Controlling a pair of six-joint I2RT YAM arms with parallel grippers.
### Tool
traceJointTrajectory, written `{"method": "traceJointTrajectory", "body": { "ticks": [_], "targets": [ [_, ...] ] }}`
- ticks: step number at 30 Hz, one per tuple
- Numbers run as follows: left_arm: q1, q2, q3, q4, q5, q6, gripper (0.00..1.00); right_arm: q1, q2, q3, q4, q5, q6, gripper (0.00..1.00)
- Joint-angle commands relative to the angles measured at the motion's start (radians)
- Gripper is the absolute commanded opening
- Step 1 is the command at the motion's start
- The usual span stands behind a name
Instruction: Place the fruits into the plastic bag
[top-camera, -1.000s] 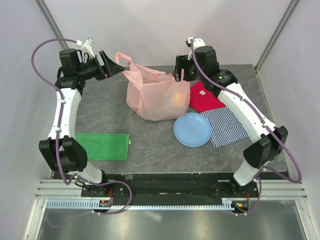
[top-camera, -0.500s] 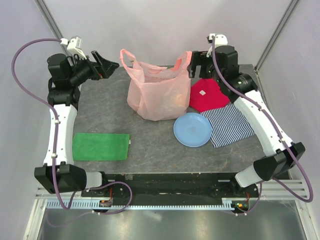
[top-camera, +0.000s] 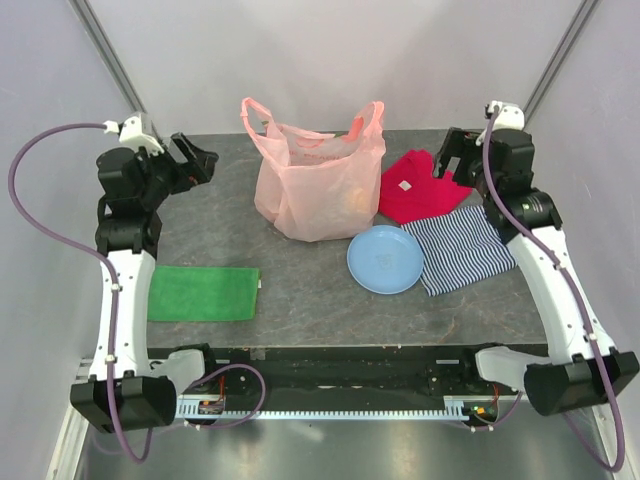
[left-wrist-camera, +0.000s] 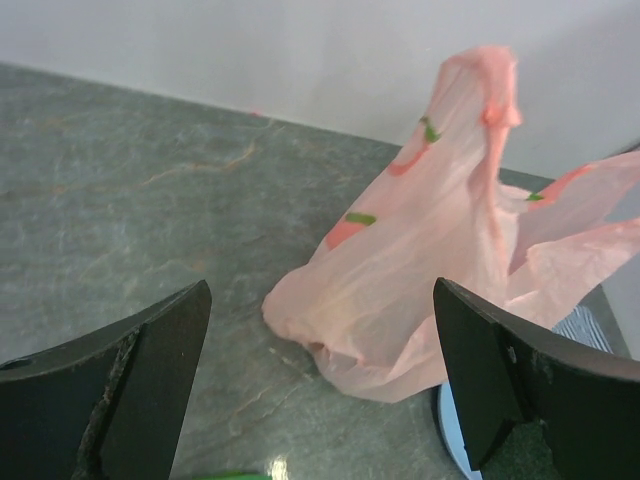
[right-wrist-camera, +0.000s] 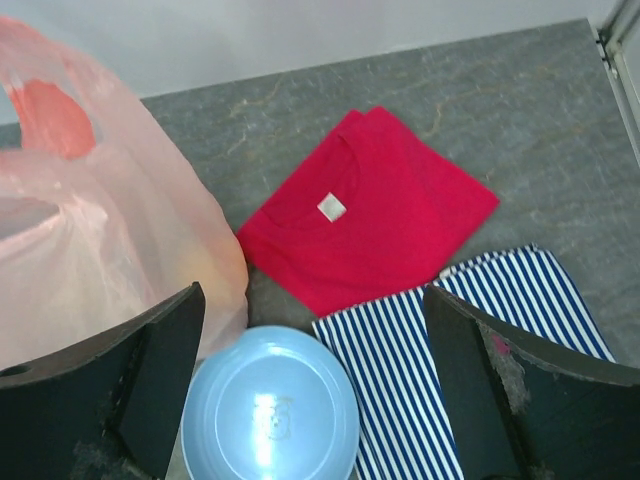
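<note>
Between left hand (top-camera: 197, 160) and right hand (top-camera: 452, 165), touching neither, stands the plastic bag (top-camera: 315, 190).

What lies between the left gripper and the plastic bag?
Nothing but bare table separates the left gripper from the plastic bag; the top view shows this.

1. thin translucent pink plastic carrier bag (top-camera: 315, 190), upper centre: crinkly film, soft sheen, red and green printed patches.
2. grey table top (top-camera: 300, 275): stone-look, veined, smooth, matt.
3. round light-blue plate (top-camera: 385, 260), centre right: smooth plastic, glossy highlight.
4. red folded cloth (top-camera: 415, 190): matt fabric, white sewn label.
5. blue-and-white striped cloth (top-camera: 455, 250): matt fabric.
6. green rectangular cloth (top-camera: 200, 293), lower left: matt fabric.
7. left gripper (left-wrist-camera: 320, 300), right gripper (right-wrist-camera: 312, 292): fingers (left-wrist-camera: 150, 390) matt black plastic, grainy edges.
8. white arm shells (top-camera: 115, 300): smooth plastic, slight gloss.
9. ribbed base rail (top-camera: 330, 405), bottom: bare metal, dull shine.
</note>
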Motion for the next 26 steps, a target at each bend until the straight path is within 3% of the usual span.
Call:
{"method": "traceJointTrajectory", "body": {
  "ticks": [1,7,12,26],
  "targets": [
    [0.004,-0.110,-0.080,-0.021,-0.050,0.022,0.99,-0.005,-0.151,-0.123,0.061,0.017,0.025,0.98],
    [0.001,-0.293,-0.228,0.019,-0.025,0.071,0.99,-0.003,-0.312,-0.270,0.119,0.054,0.013,0.98],
    [-0.001,-0.388,-0.308,0.021,-0.056,0.083,0.99,-0.005,-0.332,-0.303,0.120,0.050,0.004,0.98],
    [-0.004,-0.411,-0.324,0.012,-0.048,0.094,0.99,-0.005,-0.349,-0.340,0.133,0.057,0.001,0.98]
  ]
}}
